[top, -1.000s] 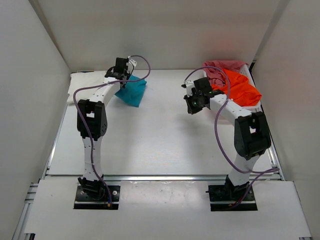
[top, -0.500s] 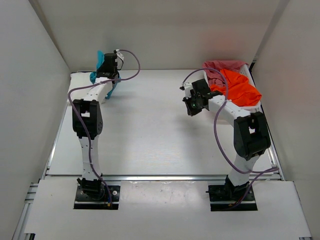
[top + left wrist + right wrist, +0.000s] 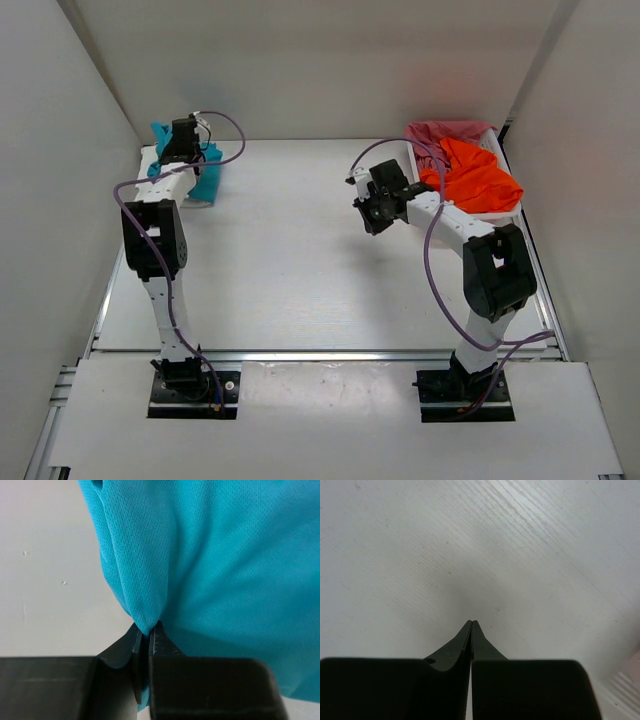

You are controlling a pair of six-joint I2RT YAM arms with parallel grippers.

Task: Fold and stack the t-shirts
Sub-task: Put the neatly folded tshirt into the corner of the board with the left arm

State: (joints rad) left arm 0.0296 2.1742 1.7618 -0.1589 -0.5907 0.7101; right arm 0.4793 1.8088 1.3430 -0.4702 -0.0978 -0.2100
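Observation:
The teal-blue t-shirt [image 3: 207, 172] hangs bunched at the far-left corner, and its mesh cloth [image 3: 215, 555] fills the left wrist view. My left gripper [image 3: 184, 137] is shut on a fold of it, and the fold shows pinched between the tips of the left gripper [image 3: 148, 631]. A white t-shirt [image 3: 150, 163] lies flat beneath it. The orange t-shirt [image 3: 482, 182] and the pinkish-red t-shirt [image 3: 445, 132] lie heaped at the far right. My right gripper [image 3: 368, 220] hovers over bare table left of that heap. It is shut on nothing, with the tips of the right gripper [image 3: 471, 623] touching.
A white mesh basket [image 3: 493, 128] holds the orange and pinkish-red heap against the right wall. White walls close in the table on the left, back and right. Purple cables loop over both arms.
My left arm has swung left, carrying the teal-blue t-shirt from the back left to the far-left corner. My right gripper has shifted slightly left and stays shut.

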